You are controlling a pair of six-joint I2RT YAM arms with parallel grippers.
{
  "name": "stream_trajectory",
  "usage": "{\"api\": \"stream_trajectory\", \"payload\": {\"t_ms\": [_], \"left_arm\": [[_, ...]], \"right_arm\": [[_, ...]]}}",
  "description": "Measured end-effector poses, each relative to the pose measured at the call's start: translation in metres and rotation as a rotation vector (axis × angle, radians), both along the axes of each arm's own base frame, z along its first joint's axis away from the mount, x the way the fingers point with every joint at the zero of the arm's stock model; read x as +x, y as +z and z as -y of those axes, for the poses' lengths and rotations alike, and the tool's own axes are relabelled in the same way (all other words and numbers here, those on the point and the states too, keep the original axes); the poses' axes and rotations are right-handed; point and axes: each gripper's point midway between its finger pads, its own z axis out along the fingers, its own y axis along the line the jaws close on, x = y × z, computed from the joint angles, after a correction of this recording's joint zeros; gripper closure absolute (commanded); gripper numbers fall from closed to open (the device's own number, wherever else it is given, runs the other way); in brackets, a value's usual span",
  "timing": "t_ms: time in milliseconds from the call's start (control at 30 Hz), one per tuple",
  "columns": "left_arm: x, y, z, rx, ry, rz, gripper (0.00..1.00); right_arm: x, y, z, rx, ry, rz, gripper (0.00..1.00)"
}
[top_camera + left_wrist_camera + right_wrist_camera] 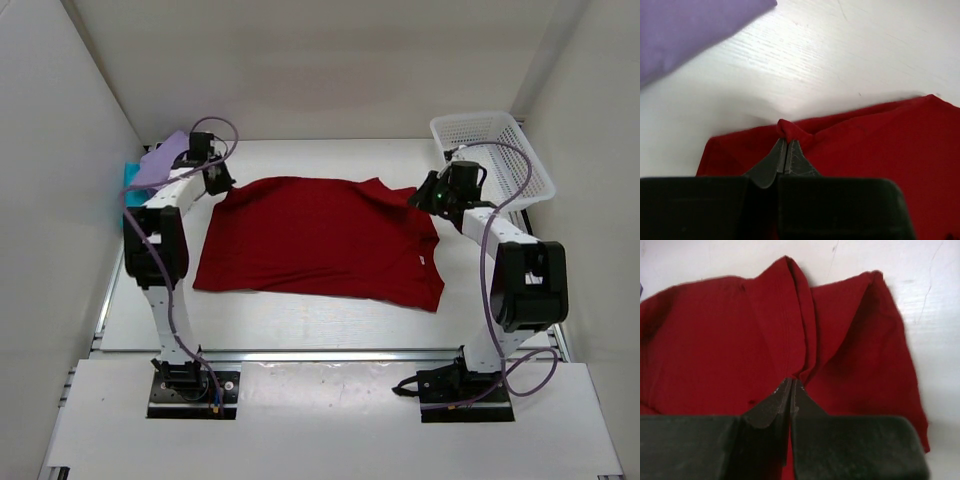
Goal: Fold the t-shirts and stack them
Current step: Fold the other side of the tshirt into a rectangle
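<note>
A dark red t-shirt (320,240) lies spread across the middle of the table. My left gripper (218,183) is shut on a pinch of its far left corner, seen bunched at the fingertips in the left wrist view (786,131). My right gripper (428,196) is shut on a fold at its far right corner, where the cloth (805,340) gathers into creases. A lavender t-shirt (165,160) lies folded at the far left on top of a teal t-shirt (130,174), of which only an edge shows. The lavender one also shows in the left wrist view (685,30).
A white plastic mesh basket (490,155) stands at the far right corner, just behind my right arm. White walls close in the table on the left, back and right. The table's near edge (320,352) runs in front of the shirt.
</note>
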Motion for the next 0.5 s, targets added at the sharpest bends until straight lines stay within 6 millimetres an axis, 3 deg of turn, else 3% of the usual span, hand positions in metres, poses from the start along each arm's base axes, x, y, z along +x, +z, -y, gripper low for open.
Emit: {"api": "stream_trajectory", "payload": {"t_ms": [133, 233, 400, 500], "left_arm": [[-0.024, 0.024, -0.006, -0.081, 0.019, 0.074, 1.00], [-0.038, 0.025, -0.017, -0.142, 0.053, 0.093, 1.00], [-0.061, 0.014, -0.037, -0.212, 0.106, 0.065, 1.00], [-0.068, 0.017, -0.044, -0.229, 0.117, 0.071, 1.00]], "right_arm": [[-0.030, -0.010, -0.002, -0.004, 0.011, -0.026, 1.00], [-0.052, -0.013, 0.001, -0.008, 0.005, -0.040, 1.00], [-0.080, 0.008, 0.008, -0.018, -0.018, 0.015, 1.00], [-0.097, 0.019, 0.011, -0.021, -0.030, 0.056, 1.00]]}}
